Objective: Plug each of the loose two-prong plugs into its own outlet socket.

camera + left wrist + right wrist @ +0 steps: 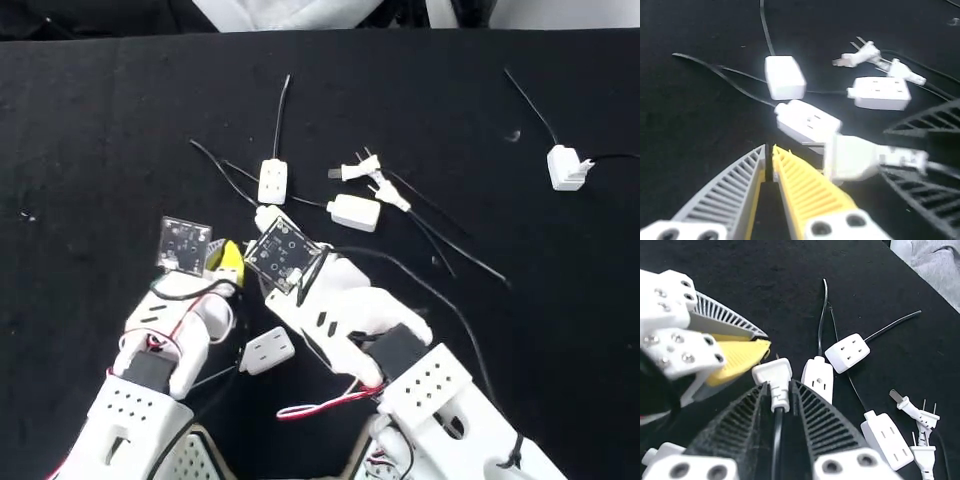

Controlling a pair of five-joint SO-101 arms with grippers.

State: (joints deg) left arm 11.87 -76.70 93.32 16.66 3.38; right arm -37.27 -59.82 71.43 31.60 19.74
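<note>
Black table (pixel 100 120) seen from above, with both arms over its near edge; left arm (pixel 160 340) set at the near left, right arm (pixel 400 360) at the near right, angled toward the middle; the two grippers are brought close together near the table's centre.

Right gripper (pixel 777 385) is clamped on a white plug (pixel 774 377) between black fingers (pixel 815 415), with the cord run back between them; the held plug is just beside the end of a long socket (pixel 819 377), not inserted in it; touching or not cannot be told.

Left gripper (pixel 769 149) is closed with nothing held, grey and yellow fingertips met; it is placed just beside the held plug.

Square socket (pixel 272 181) is laid just beyond the long socket, cord run toward the far edge; flat socket (pixel 354 212) is laid to its right, near the right gripper; another socket (pixel 268 350) is lying between the two arms; a last socket (pixel 567 167) is well apart at the far right, with a cord attached.

Three loose plugs (pixel 355 168) (pixel 390 192) are lying just beside each other, beyond the flat socket, prongs bare, black cords trailed off to the right.
</note>
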